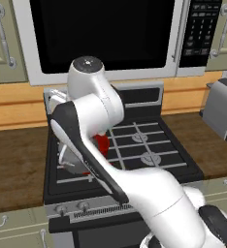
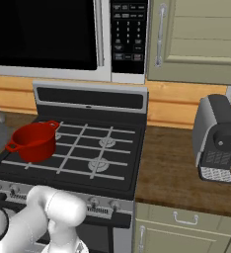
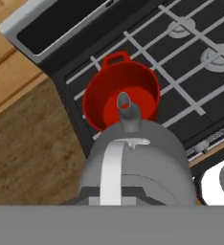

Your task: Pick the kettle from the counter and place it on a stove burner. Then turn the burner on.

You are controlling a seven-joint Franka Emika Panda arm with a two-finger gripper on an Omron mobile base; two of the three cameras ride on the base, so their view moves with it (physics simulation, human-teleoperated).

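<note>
Dull-grey metal crowds the bottom of the hand view: the kettle (image 3: 138, 165) sits close under the camera, its pale handle (image 3: 111, 174) running down toward the lower edge and its short spout (image 3: 126, 112) pointing at the red pot (image 3: 121, 93). The fingers are closed on the kettle's handle, so they grip it. The pot rests on the left side of the black cooktop (image 2: 122, 170), over a front-left burner. Two silver burner heads (image 2: 98, 164) lie bare on the right side. The dark wood worktop (image 3: 32, 153) meets the stove's left edge.
</note>
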